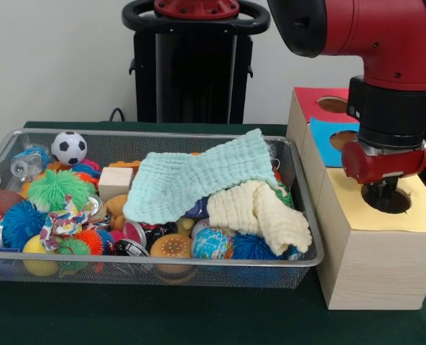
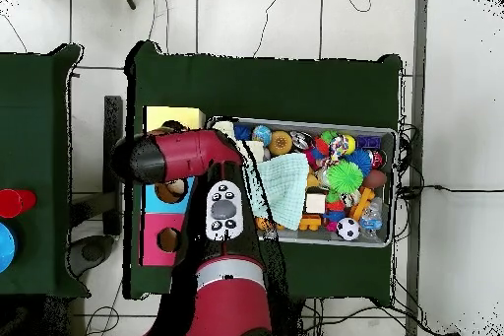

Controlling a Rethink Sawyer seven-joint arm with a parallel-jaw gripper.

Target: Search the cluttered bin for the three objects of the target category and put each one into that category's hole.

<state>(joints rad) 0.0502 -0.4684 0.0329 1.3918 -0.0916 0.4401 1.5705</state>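
The wire mesh bin (image 1: 309,262) lies on the green table, full of toys; in the overhead view it (image 2: 386,135) is right of the arm. One polka-dot cloth bundle (image 1: 63,220) lies near the bin's left front, among spiky balls. I see no other polka-dot bundle; a mint cloth (image 1: 198,180) and a cream cloth (image 1: 259,212) cover the middle of the bin. My gripper (image 1: 383,194) hangs right of the bin, its tips down in the round hole (image 1: 401,203) of the yellow-topped box (image 1: 371,251). Nothing shows in it. In the overhead view the arm (image 2: 182,155) hides it.
A blue-topped box (image 1: 327,144) and a red-topped box (image 1: 309,100), each with a hole, stand behind the yellow one. The bin holds a soccer ball (image 1: 69,146), a green spiky ball (image 1: 54,188), a wooden block (image 1: 115,181) and a globe ball (image 1: 213,243).
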